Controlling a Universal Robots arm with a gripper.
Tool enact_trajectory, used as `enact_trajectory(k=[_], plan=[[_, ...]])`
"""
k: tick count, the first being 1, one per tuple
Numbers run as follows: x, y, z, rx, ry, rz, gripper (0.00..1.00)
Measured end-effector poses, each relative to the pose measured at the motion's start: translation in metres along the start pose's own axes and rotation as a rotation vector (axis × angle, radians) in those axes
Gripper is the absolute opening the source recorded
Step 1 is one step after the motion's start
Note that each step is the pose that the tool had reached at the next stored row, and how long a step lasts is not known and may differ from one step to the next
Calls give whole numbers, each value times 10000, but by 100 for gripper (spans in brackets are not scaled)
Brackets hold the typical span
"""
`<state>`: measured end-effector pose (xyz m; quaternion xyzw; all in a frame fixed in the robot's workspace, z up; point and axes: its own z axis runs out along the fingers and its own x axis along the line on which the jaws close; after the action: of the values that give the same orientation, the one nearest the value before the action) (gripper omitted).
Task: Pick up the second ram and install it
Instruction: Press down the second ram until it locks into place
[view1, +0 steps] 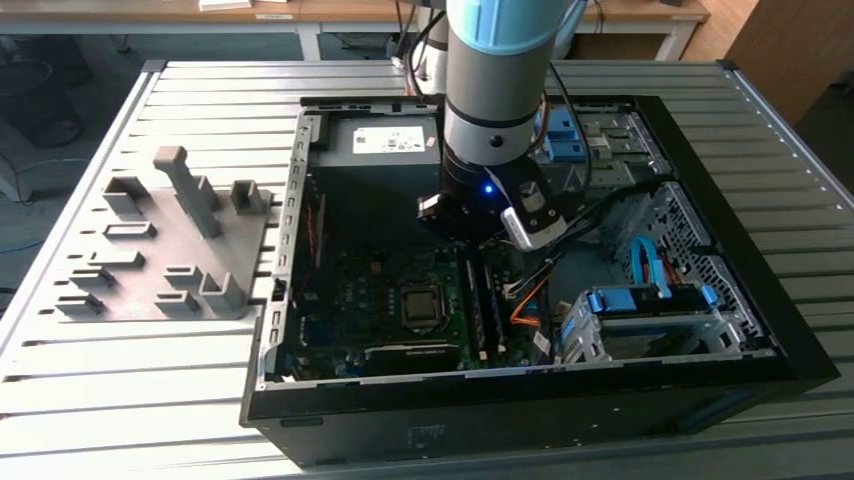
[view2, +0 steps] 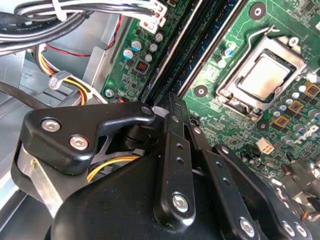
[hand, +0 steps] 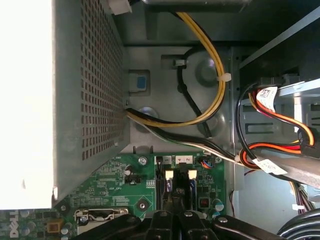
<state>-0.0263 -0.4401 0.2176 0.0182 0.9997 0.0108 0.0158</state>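
My gripper (view1: 470, 238) hangs inside the open computer case (view1: 787, 330), over the far end of the motherboard's (view2: 280, 115) memory slots. Its black fingers are shut together, gripper (view2: 171, 101) at the white slot latch (view2: 160, 107). A thin blue-green ram (view2: 212, 47) lies along the slot in line with the fingertips. I cannot tell whether the tips touch it. In the first wrist view the gripper (hand: 174, 212) sits just below two blue stick ends (hand: 171, 190) and their white latches (hand: 168, 174). In the exterior view two dark sticks (view1: 477, 300) stand side by side in the slots.
The processor socket (view2: 264, 75) lies beside the slots. Yellow, black and red cable bundles (hand: 215, 95) cross the case wall near the gripper. A perforated metal box (hand: 90, 90) stands close by. A grey plastic fixture (view1: 167, 240) rests on the slatted table at the exterior view's left.
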Motion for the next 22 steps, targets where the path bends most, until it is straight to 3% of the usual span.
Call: enact_trajectory(k=[4,9,12,22], plan=[[0,1,-9,-5,-20,1,10],[-6,4,-187,-2,-32,-1,10],[-1,-12,-193,4,-36,-12,10],[5,-330,-194,44,-37,-15,10]])
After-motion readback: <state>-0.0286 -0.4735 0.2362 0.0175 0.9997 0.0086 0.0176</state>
